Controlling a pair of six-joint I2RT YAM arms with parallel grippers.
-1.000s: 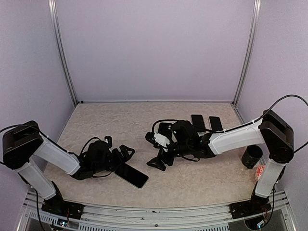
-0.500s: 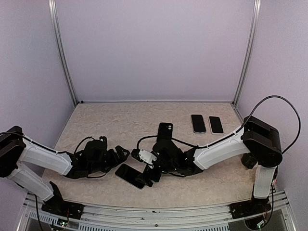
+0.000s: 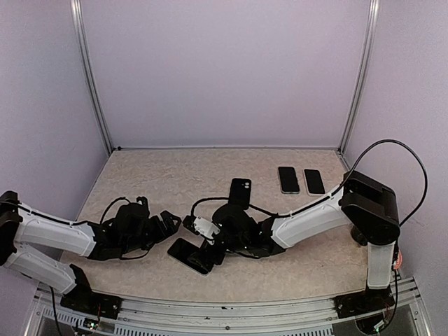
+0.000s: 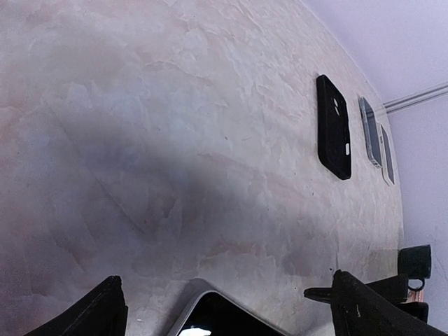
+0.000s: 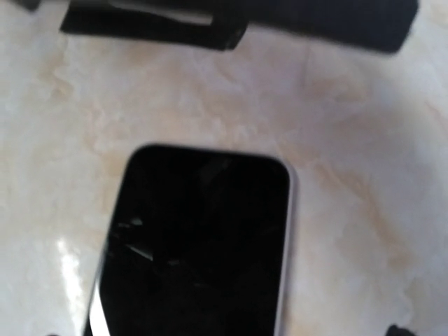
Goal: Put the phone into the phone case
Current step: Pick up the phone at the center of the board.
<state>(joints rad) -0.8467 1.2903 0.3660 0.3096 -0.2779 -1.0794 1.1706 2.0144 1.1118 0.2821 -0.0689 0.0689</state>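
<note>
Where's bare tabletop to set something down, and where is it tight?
Free: the back-left stretch between the wall and the left claw; the front-right strip below the right arm. Crowded: front centre, the right claw and left claw, both open, beside the phone; back right, a black device and two phones.

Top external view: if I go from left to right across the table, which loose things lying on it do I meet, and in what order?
phone → black slab with a camera cutout → dark phone-sized slab → second dark slab
</note>
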